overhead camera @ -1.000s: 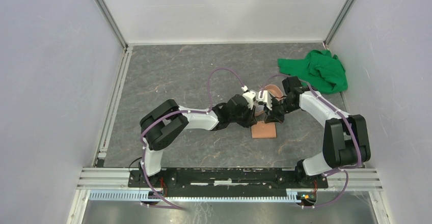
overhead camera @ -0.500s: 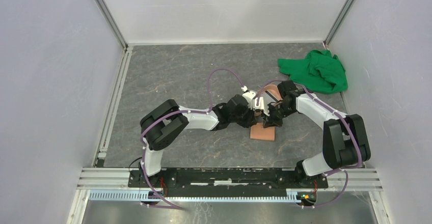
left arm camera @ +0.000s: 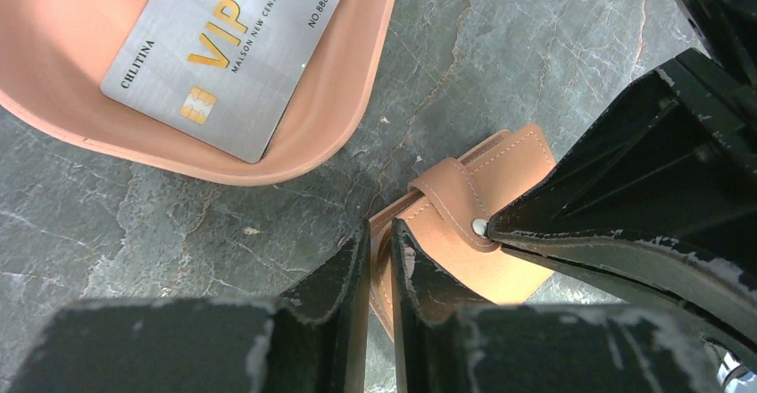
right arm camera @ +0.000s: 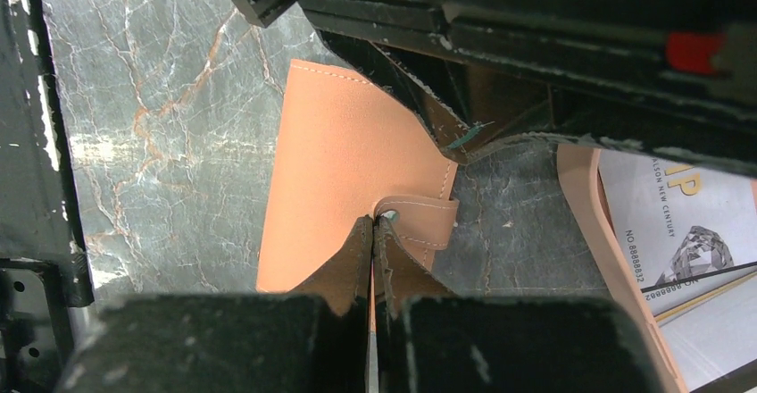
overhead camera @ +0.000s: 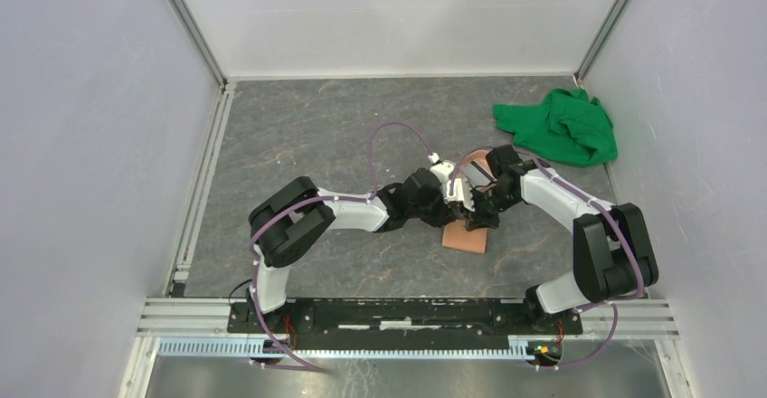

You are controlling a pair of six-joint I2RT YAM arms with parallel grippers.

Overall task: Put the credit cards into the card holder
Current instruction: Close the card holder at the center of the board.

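The tan card holder [overhead camera: 465, 239] lies folded on the dark stone-look floor, one edge lifted. My left gripper [left arm camera: 382, 234] is shut on that edge [left arm camera: 509, 272]. My right gripper [right arm camera: 373, 223] is shut, and its tips press on the metal snap of the holder's tab [right arm camera: 427, 221]; from the left wrist its fingers [left arm camera: 625, 205] come in from the right. Above, the two grippers [overhead camera: 459, 206] [overhead camera: 478, 213] meet over the holder. A silver-grey VIP credit card [left arm camera: 223, 54] lies in the pink tray [left arm camera: 339, 125]. More credit cards [right arm camera: 687, 232] show at the right edge.
The pink tray's rim [right arm camera: 589, 205] sits just past the card holder; from above the arms mostly hide it. A crumpled green cloth [overhead camera: 561, 127] lies at the back right. White walls and metal rails enclose the floor.
My right gripper has moved slightly nearer, onto the holder's tab, close to the left gripper. The card holder has shifted slightly left and nearer. The left jaws have closed a little.
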